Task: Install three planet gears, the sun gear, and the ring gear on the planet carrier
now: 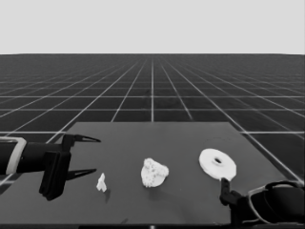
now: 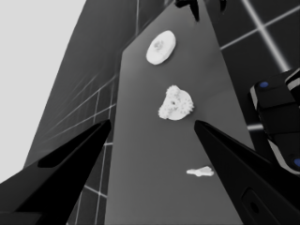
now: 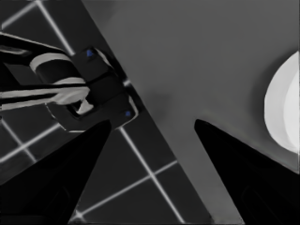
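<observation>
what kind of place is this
Likely a simulated robot assembly bench, not a real room: a dark table on a blank gridded floor, white gear parts such as the round part, and a waiting left pincer.

— What do the arms look like?
— The left arm (image 1: 28, 157) is black with a pale band. Its fingers (image 1: 86, 139) are long, black and pointy.
— And the right arm (image 1: 271, 202)?
— Black, pale bands too.
</observation>
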Controlling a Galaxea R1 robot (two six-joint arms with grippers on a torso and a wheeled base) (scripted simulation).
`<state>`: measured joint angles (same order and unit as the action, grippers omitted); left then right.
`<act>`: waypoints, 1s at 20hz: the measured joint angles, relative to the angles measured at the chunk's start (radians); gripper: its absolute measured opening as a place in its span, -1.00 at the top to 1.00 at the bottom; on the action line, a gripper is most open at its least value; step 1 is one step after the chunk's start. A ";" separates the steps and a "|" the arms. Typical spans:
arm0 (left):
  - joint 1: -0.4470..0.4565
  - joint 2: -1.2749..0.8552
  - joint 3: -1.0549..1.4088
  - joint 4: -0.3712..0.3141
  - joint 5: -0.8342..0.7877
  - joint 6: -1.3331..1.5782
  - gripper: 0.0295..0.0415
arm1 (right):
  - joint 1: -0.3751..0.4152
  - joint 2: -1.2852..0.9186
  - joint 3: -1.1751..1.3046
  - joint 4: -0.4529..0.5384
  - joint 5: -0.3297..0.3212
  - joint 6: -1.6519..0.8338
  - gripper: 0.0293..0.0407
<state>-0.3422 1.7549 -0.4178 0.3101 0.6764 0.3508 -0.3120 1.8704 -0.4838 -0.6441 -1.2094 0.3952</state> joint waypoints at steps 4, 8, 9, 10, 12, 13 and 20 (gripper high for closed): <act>0.000 0.000 0.000 0.000 0.000 0.000 -0.49 | -0.038 -0.099 0.086 -0.047 0.026 -0.070 -0.61; 0.000 0.000 0.000 0.000 0.000 0.000 -0.49 | 0.588 0.196 -0.718 0.702 -0.292 0.237 -0.69; 0.000 0.000 0.000 0.000 0.000 0.000 -0.49 | 0.593 0.281 -0.892 0.706 -0.352 0.245 -0.65; 0.000 0.000 0.000 0.000 0.000 0.000 -0.49 | 0.593 0.339 -1.011 0.703 -0.387 0.241 -0.63; 0.000 0.000 0.000 0.000 0.000 0.000 -0.49 | 0.591 0.401 -1.140 0.696 -0.419 0.227 -0.62; 0.000 0.000 0.000 0.000 0.000 0.000 -0.49 | 0.590 0.417 -1.171 0.693 -0.426 0.222 -0.62; 0.000 0.000 0.000 0.000 0.000 0.000 -0.49 | 0.230 0.487 -1.306 0.491 -0.138 0.184 -0.61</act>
<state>-0.3422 1.7549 -0.4178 0.3101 0.6764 0.3508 -0.0823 2.3572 -1.7901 -0.1528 -1.3474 0.5797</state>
